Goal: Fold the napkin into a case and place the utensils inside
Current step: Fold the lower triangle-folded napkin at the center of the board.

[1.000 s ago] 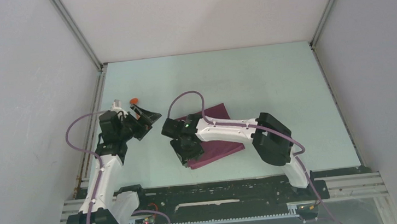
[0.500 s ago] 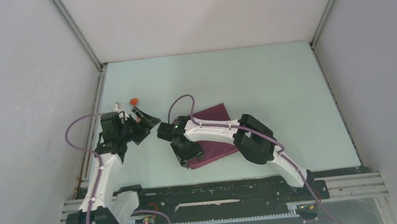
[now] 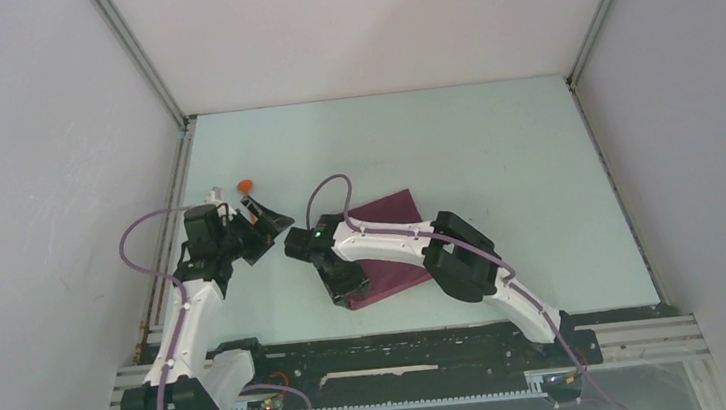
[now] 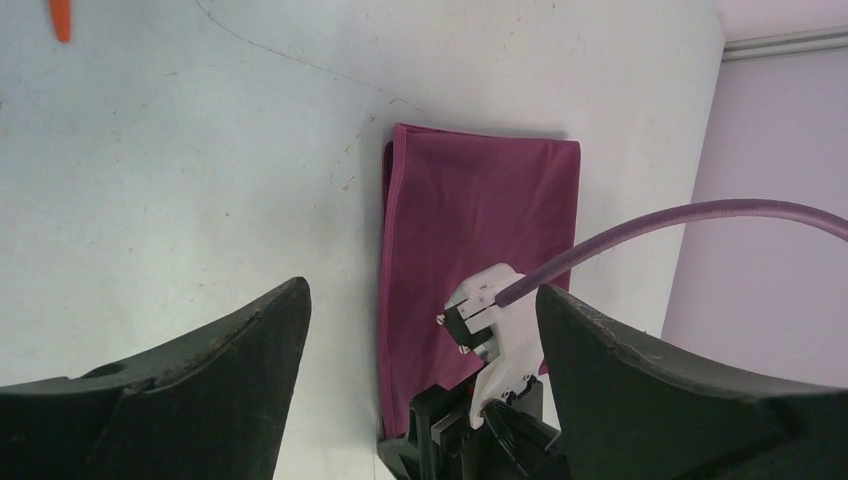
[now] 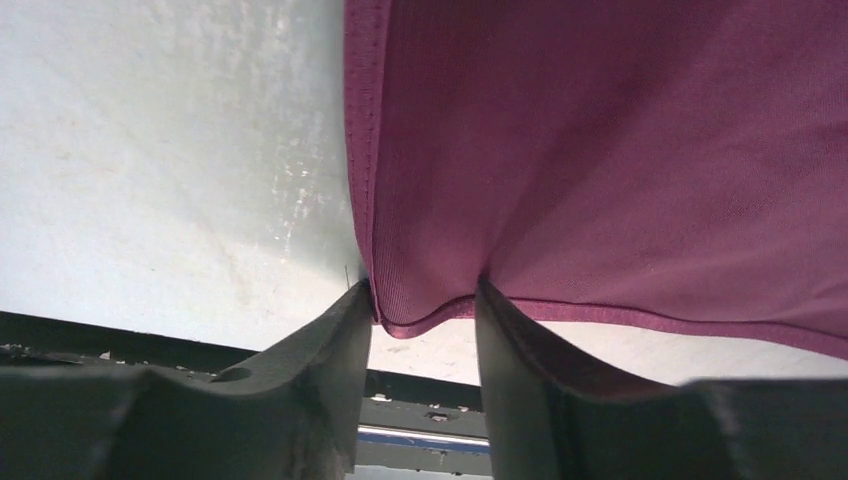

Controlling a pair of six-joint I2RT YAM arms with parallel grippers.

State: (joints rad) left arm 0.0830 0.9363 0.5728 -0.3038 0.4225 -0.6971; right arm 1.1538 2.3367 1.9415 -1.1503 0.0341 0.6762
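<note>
Between the half-closed fingers of the right claw (image 5: 422,298) sits a pinched corner of the napkin (image 5: 600,150), whose long side runs straight ahead. The left claw (image 4: 422,292), wide open and empty, hangs farther off.

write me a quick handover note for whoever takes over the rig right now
Left gripper: open, empty, hovering left of the napkin.
Right gripper: fingers straddle the napkin's near-left corner and touch the cloth; firm grip not clear.
Napkin: folded into a rectangle, flat on the table.
Only one orange utensil in view, on the table beyond the left gripper.
Done: some folding. Left: finish folding, put the cutlery inside.
</note>
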